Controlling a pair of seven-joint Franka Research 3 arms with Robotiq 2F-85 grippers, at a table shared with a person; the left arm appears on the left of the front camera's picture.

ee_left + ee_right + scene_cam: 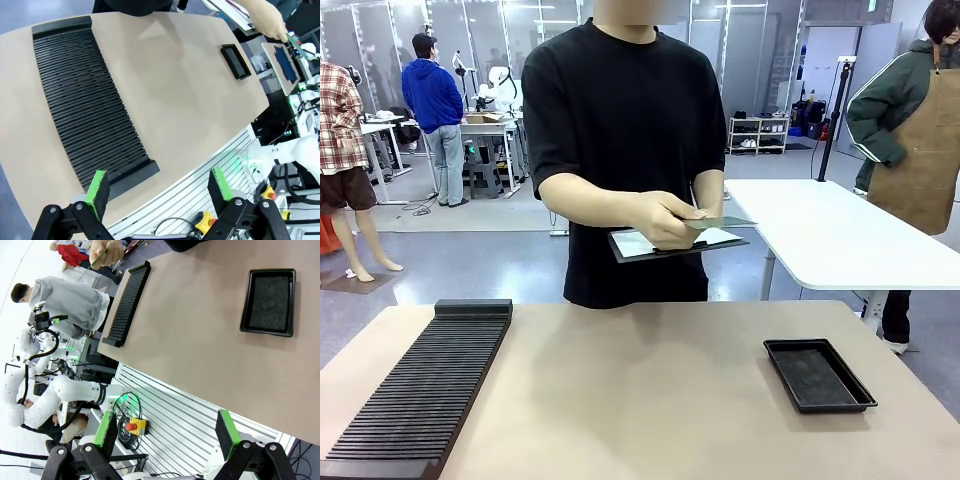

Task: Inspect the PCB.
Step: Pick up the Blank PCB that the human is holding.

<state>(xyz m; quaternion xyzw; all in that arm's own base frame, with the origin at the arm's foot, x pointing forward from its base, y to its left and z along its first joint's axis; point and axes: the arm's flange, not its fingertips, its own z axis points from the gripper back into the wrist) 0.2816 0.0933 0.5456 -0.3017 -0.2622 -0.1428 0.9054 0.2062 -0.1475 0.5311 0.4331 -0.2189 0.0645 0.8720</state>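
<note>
Beyond the far edge of the smooth tan table (650, 400), a person's hand (665, 215) holds the thin, flat green PCB (725, 222). The left gripper (159, 182) and right gripper (165, 432), green pads apart, hang empty at its near edge.

Front across table (640, 390); wrists overhead

Grey floor (470, 262), white table (840, 240) behind
</note>
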